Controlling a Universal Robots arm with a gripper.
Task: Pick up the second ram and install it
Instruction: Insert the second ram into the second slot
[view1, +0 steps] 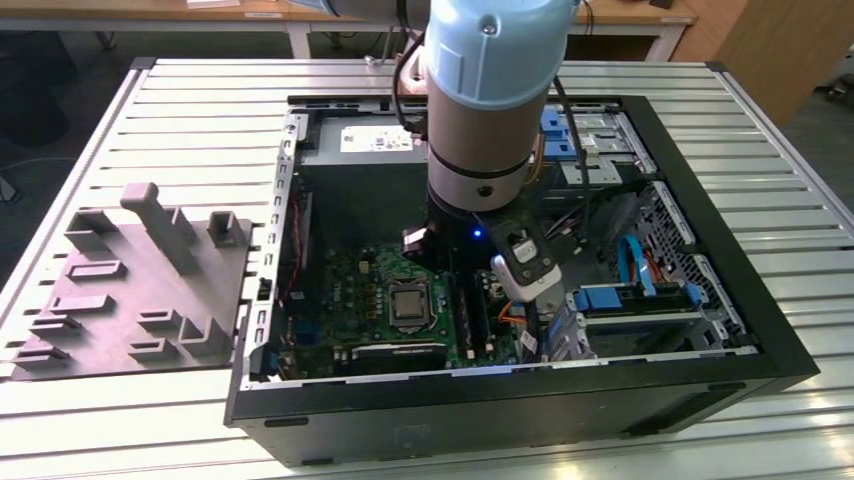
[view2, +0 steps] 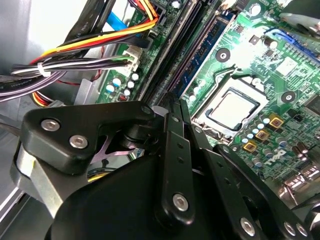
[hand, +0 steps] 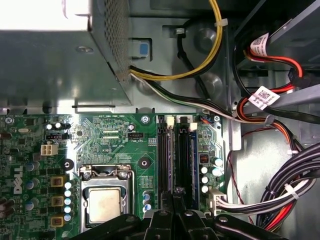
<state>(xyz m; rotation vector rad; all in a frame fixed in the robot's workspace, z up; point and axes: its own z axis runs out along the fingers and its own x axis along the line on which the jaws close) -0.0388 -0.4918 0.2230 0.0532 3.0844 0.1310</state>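
reached down with the arm into the open computer case, which lay on the slatted table. hung the end effector low over the motherboard, right above the memory slots and just beside the processor socket. in both wrist views showed its fingertips drawn together, with no clear gap between them; could not tell whether something thin was pinched there.

in the first wrist view showed a thin blue strip running along the slots, near the fingertips. the same in the second wrist view. took this, as a judgement only, for the second ram, standing in its slot or very close to seated. could not tell if the slot latches were locked.

on the exterior view's left, beside the case, lay the grey moulded tray with no blue stick on it to see. so, probably, picking up was done already and the work stood at the installing step, with the final pressing and locking not confirmed.
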